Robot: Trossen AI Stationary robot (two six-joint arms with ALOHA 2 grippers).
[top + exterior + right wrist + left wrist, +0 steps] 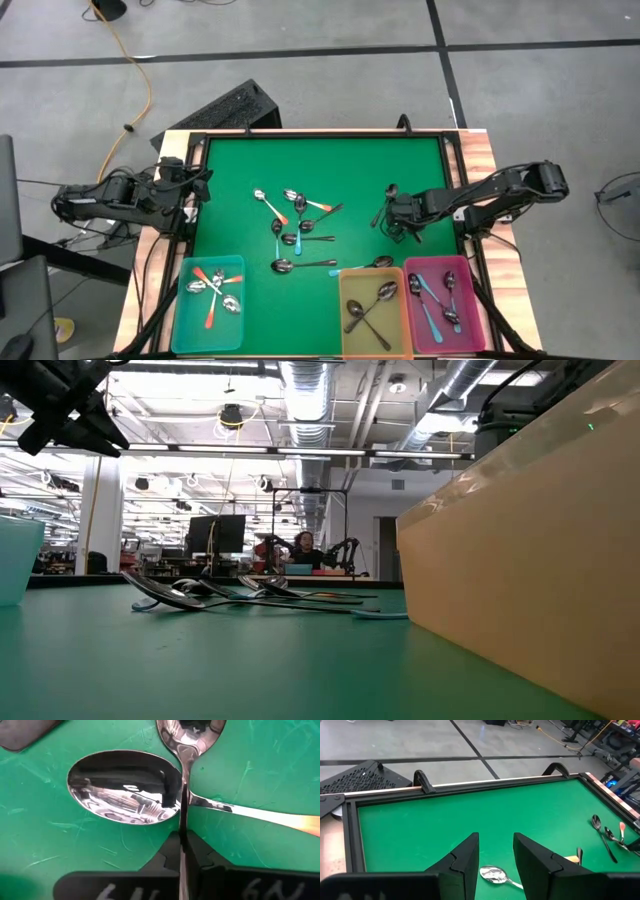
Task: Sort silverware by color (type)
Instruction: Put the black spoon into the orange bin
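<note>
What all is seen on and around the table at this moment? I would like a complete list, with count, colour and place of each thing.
loose spoons: about eight, orange, light blue or plain handles, clustered mid-mat
single spoon: one, light blue handle, beside the yellow bin's far rim
held spoon: one, plain metal, at the mat's right part
teal bin: one, near-left corner, holds orange-handled spoons
yellow bin: one, near edge, holds plain dark spoons
pink bin: one, near-right corner, holds light blue-handled spoons
green mat: one, covers the table
person: one, far off in the room
left gripper: open, at the mat's left edge
right gripper: shut on the held spoon
</note>
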